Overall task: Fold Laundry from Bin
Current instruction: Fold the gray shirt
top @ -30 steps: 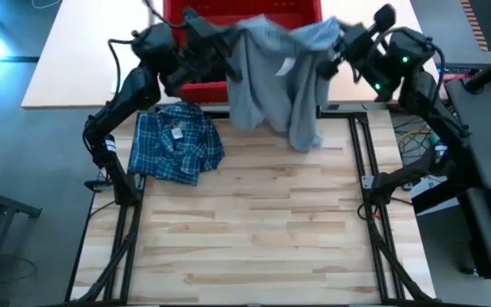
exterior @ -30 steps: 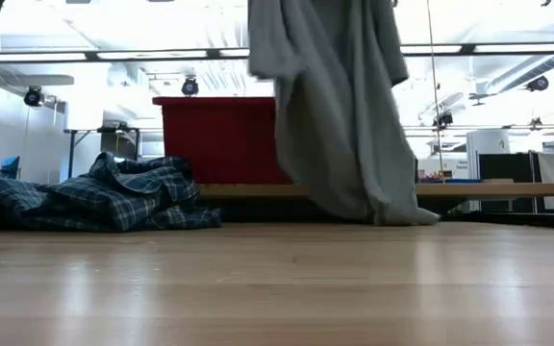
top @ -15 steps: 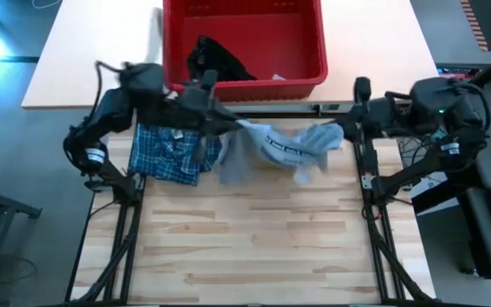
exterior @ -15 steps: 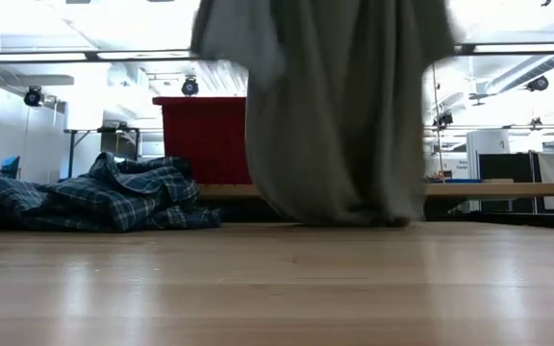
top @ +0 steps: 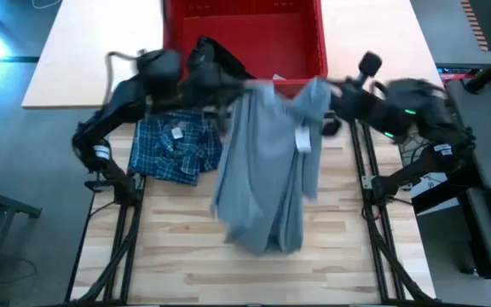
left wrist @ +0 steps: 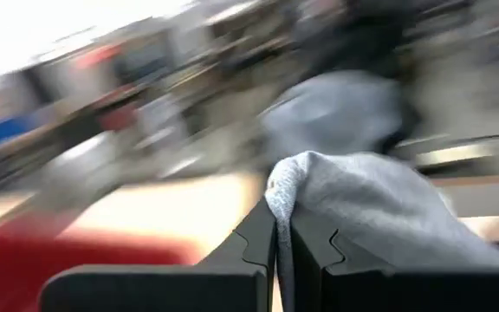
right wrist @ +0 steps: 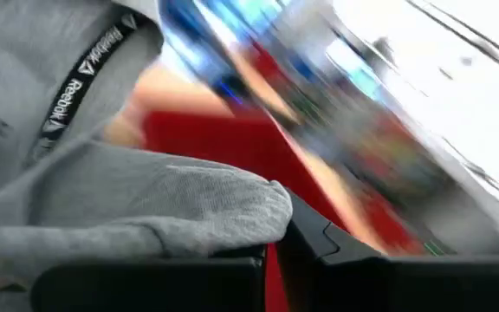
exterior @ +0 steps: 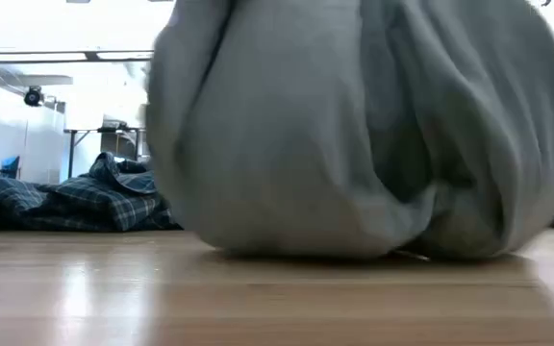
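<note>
Your left gripper (left wrist: 281, 227) and right gripper (right wrist: 271, 232) are both pinching the light grey T-shirt (top: 262, 170), which is hanging long and wrinkled; its neck tape (right wrist: 83, 76) is reading "Reebok".

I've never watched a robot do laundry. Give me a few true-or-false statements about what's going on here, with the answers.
1. Both pincers grip the grey T-shirt. True: left pincer and right pincer are each shut on it.
2. The plaid shirt is in the bin. False: it lies on the table.
3. A black garment is in the bin. True.
4. The T-shirt lies neatly folded. False: it hangs stretched between the arms, its lower part on the table.
</note>
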You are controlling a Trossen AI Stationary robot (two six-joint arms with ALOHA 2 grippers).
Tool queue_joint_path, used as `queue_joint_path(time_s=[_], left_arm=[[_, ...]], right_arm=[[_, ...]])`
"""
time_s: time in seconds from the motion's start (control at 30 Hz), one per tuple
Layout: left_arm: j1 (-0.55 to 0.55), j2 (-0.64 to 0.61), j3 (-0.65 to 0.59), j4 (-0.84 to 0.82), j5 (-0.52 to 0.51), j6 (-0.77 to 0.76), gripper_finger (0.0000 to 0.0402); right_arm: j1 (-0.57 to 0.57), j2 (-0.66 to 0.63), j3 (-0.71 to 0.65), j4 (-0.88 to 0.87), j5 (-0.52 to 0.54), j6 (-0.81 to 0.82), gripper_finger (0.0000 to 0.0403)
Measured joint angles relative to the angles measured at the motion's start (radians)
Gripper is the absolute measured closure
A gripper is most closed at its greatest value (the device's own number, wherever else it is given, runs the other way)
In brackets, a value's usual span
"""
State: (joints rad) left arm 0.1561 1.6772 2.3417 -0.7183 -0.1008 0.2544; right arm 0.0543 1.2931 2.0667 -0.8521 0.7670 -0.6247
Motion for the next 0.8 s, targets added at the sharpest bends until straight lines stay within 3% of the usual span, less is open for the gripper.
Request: queue_joint_path(time_s=[0.1,0.17,0.27,0.43,0.5,0.6,0.67,0.8], left_arm=[[0.114,0.052,-0.002,0.023,-0.232,0.001,0.0402],[0.181,0.079,0.004,0.063,-0.260,-0.005,0.0402],[0.216,0.081,0.010,0.165,-0.131,-0.027,0.0402],[0.183,0.037,0.013,0.263,0.078,-0.027,0.0402],[0.169,0.015,0.014,0.260,0.130,-0.027,0.0402],[0.150,-0.011,0.016,0.158,0.178,-0.042,0.0402],[0.134,-0.018,0.016,0.065,0.223,-0.069,0.0402],[0.077,-0.019,0.014,-0.139,0.428,-0.124,0.0402]], right_arm=[[-0.164,0.024,-0.024,-0.001,0.123,-0.058,0.0394],[-0.273,0.042,-0.023,0.048,0.124,-0.100,0.0394],[-0.356,0.059,-0.002,0.193,0.131,-0.238,0.0394],[-0.303,0.050,0.083,0.359,0.120,-0.381,0.0394],[-0.257,0.037,0.115,0.312,0.122,-0.314,0.0394],[-0.189,0.007,0.146,0.108,0.123,-0.139,0.0394],[-0.132,-0.009,0.158,-0.083,0.122,0.026,0.0394],[0.013,-0.027,0.166,-0.489,0.059,0.433,0.0394]])
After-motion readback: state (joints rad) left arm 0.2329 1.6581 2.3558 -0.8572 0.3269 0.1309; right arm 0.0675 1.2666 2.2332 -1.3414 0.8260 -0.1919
